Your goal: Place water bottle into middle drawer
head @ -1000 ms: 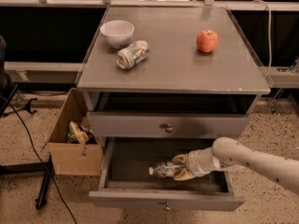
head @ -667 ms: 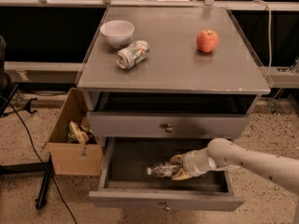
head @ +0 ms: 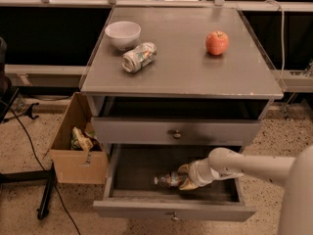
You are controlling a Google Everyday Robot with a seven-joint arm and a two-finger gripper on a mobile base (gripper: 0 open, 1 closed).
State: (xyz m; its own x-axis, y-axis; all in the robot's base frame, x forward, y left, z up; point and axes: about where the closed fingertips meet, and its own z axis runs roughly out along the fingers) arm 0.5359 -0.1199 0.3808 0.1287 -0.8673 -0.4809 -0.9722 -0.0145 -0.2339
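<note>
We have the tool (head: 185, 178) down inside the open middle drawer (head: 146, 208), pinching the right end of the water bottle (head: 167, 180). The bottle lies sideways, long axis left-right, sticking out left of the tool. We can't tell if it touches the drawer floor. Likely next: release.

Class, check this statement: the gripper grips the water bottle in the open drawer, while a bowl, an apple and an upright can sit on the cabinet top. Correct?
No. The camera view shows the can lying on its side beside the bowl, not upright. The rest holds: gripper on water bottle in the middle drawer, apple on top.
</note>
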